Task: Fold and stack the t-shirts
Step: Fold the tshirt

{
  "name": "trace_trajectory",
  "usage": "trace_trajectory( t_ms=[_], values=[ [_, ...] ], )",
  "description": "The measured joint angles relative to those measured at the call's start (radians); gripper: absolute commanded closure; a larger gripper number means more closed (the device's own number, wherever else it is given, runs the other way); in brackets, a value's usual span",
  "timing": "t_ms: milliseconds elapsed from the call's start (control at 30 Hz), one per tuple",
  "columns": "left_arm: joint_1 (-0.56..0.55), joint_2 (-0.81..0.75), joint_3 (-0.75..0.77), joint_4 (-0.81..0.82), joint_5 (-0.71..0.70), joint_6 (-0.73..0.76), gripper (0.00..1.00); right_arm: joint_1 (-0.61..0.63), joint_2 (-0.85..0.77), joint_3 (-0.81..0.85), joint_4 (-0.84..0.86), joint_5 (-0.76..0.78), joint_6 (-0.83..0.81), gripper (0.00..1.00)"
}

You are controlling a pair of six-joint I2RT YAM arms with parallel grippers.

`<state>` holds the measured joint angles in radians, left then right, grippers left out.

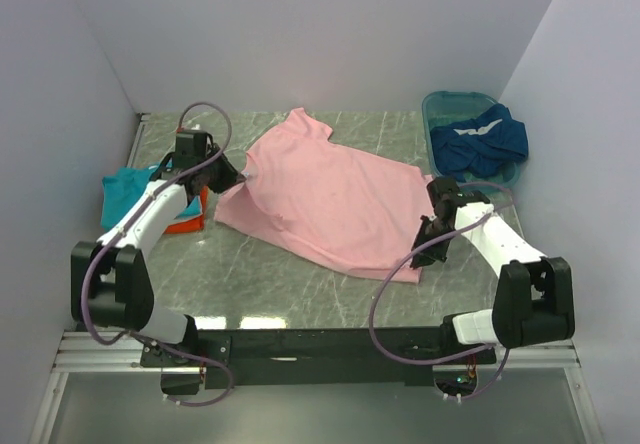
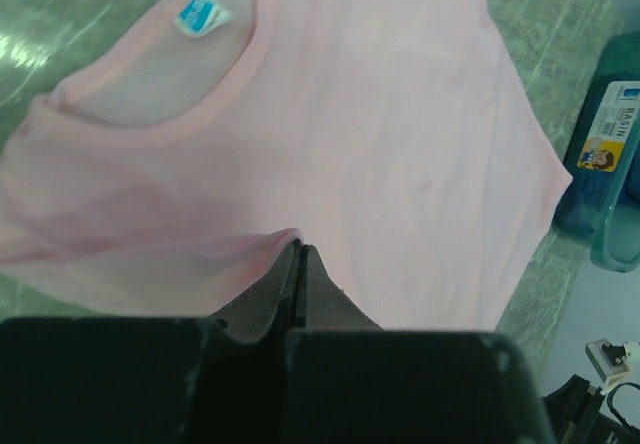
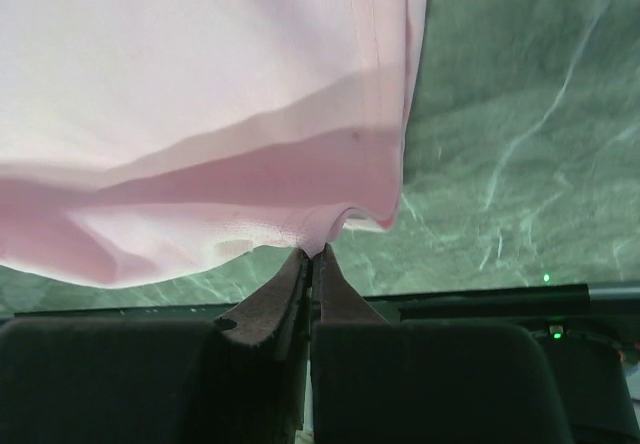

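The soft light pink short-sleeved t-shirt [image 1: 330, 199] is spread across the middle of the green marbled table [image 1: 300, 294], its neckline towards the left arm; it is clamped at two opposite edges. The left gripper [image 2: 300, 254] is clenched on a raised pleat of the cloth at the shoulder end; the right gripper [image 3: 315, 254] is clenched on a hem corner, which is lifted a little off the surface. A folded teal t-shirt [image 1: 125, 184] and an orange t-shirt [image 1: 185, 226] are stacked just beside the left arm; a dark blue t-shirt with white trim [image 1: 480, 139] is left in the rigid teal plastic basin [image 1: 445, 104] at the far right. Only a thin lip of cloth is held in each pinch, so a slip is likely if the shirt is pulled taut; a skewed, creased fold is to be expected if the two ends are carried unevenly; the nearby stack could be disturbed by the left arm.
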<state>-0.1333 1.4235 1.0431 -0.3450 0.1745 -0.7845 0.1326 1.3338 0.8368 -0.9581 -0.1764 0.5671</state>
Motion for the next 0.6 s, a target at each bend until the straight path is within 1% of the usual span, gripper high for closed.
trace_trajectory(
  t_ms=[167,400,600],
  values=[
    [-0.011,0.114,0.106,0.036,0.033,0.034,1.00,-0.041,0.046,0.030,0.033,-0.005,-0.031,1.00],
    [-0.014,0.232,0.224,0.068,0.058,0.069,0.99,-0.087,0.106,0.053,0.058,-0.008,-0.063,1.00],
    [-0.015,0.302,0.281,0.075,0.065,0.084,1.00,-0.107,0.168,0.105,0.075,-0.008,-0.082,1.00]
  ],
)
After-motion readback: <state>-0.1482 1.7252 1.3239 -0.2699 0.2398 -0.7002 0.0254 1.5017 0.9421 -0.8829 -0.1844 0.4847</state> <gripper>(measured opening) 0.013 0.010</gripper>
